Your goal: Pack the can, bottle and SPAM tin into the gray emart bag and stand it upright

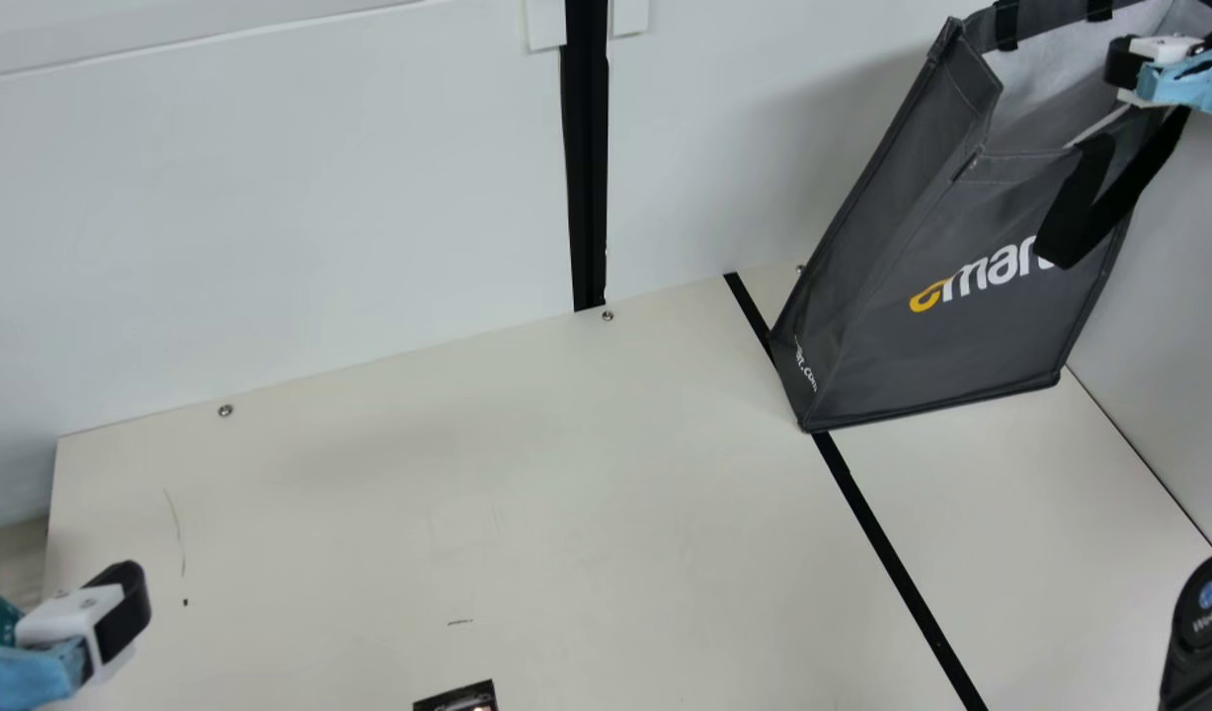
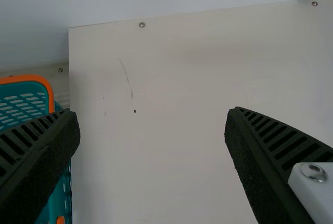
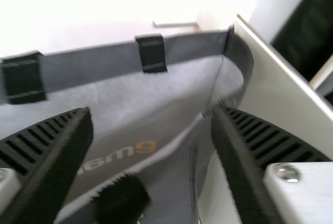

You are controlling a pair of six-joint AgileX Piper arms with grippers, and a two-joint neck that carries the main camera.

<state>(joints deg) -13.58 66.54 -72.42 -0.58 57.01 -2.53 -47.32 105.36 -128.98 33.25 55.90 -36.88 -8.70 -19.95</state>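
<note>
The gray emart bag (image 1: 961,257) stands on its base at the back right, mouth up and open, a black handle hanging over its printed face. At its mouth is my right gripper (image 1: 1124,67). In the right wrist view this gripper (image 3: 151,110) is open, its fingers wide apart above the bag (image 3: 125,99), with part of the rim and the pale lining between them. Far off at the front left is my left gripper (image 1: 121,614); the left wrist view shows this gripper (image 2: 153,112) open over bare table, holding nothing.
A teal basket (image 2: 23,104) with an orange rim is beside the table's left edge. A small dark printed object (image 1: 459,697) is cut off at the main view's bottom. Walls (image 1: 270,197) rise behind the table (image 1: 517,494) and right of the bag.
</note>
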